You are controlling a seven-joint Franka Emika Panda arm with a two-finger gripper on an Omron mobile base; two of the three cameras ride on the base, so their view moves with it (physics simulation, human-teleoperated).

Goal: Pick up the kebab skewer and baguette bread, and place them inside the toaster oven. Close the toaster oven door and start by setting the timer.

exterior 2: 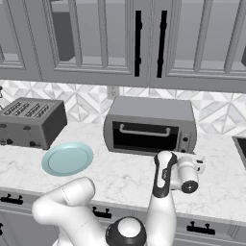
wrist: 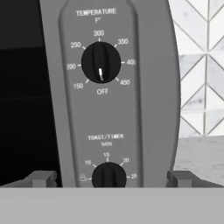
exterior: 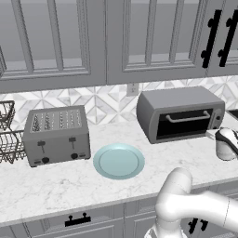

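Note:
The toaster oven (exterior: 179,114) stands at the back of the counter, and its door (exterior 2: 144,137) with the bar handle is shut. My gripper (wrist: 110,179) hovers open just in front of the oven's right control panel. Its fingertips (wrist: 41,178) stand wide on either side of the timer knob (wrist: 108,176), not touching it. Above that, the temperature knob (wrist: 101,62) points towards OFF. From the base views the hand (exterior 2: 188,174) is level with the panel at the oven's right end. The kebab skewer and the baguette bread are hidden from me.
A pale teal plate (exterior: 118,161) lies bare on the marble counter, left of the oven. A grey four-slot toaster (exterior: 56,135) stands further left, and a wire rack (exterior: 8,137) is at the far left edge. Wall cabinets hang overhead.

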